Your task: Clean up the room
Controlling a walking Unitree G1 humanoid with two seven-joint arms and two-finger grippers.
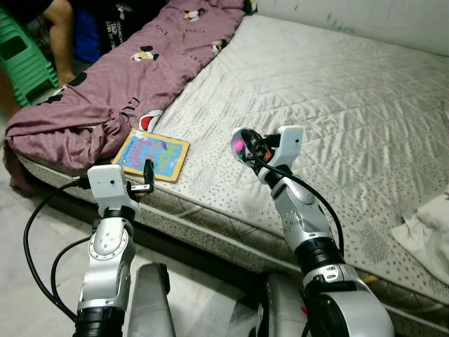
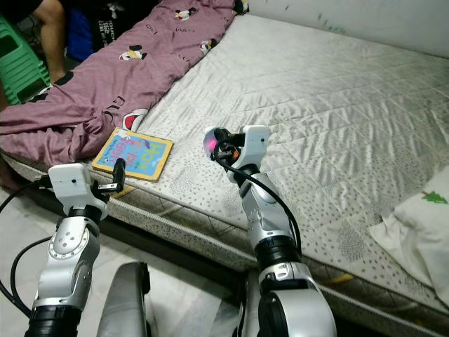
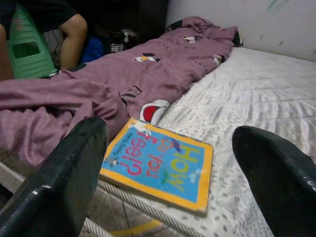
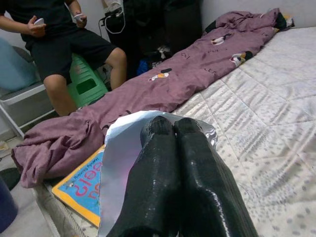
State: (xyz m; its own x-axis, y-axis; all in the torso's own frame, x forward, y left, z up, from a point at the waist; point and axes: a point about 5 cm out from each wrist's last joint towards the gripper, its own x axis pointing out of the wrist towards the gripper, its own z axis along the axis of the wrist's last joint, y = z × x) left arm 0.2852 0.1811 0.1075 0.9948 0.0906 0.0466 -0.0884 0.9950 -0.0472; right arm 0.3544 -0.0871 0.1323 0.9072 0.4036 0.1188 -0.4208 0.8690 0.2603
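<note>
While right gripper (image 4: 173,129) pinches wrapper (image 4: 123,148), apparently foil

Even indoor light, sharp (soft shadows)

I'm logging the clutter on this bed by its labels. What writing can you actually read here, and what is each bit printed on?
"How do you feel?" reads on the cover of the blue and yellow book lying at the mattress edge; the small line near its spine is too blurred to read.
The purple blanket carries a repeated short dark word among its cartoon prints; it is too small to read.
The silvery packet in the right gripper shows no legible print.
</note>
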